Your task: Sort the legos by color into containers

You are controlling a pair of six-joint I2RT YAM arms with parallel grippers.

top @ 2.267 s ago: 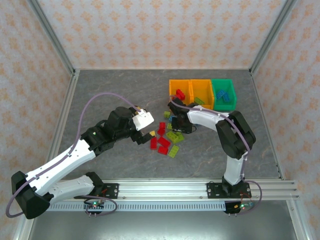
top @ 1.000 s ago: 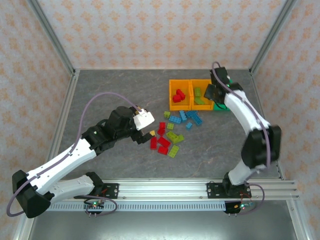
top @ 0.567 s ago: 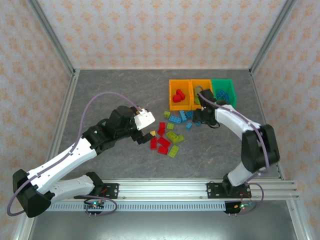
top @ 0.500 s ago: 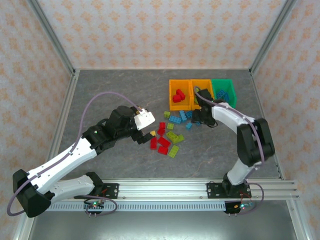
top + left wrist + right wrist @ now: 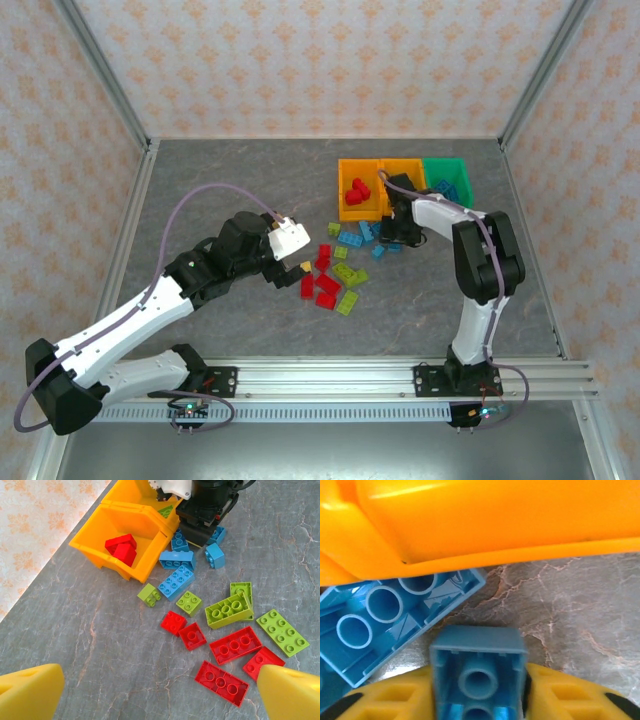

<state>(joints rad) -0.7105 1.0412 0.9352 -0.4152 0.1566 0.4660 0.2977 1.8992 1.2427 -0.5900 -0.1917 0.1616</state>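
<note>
Top view: the right gripper [image 5: 398,230] has come back from the green bin [image 5: 446,162] to the blue legos [image 5: 351,238] on the worktop [image 5: 220,200].

Left wrist view: the left gripper [image 5: 160,690] is wide open above red legos [image 5: 221,682].

Right wrist view: its fingers [image 5: 385,702] are closing on a blue brick [image 5: 477,675] beside an orange bin [image 5: 495,520].

The right gripper [image 5: 399,228] is no longer over the green bin [image 5: 446,162]: it sits low before the middle orange bin [image 5: 405,164], jaws now closing on a blue brick [image 5: 477,672], elbow swung inward
</note>
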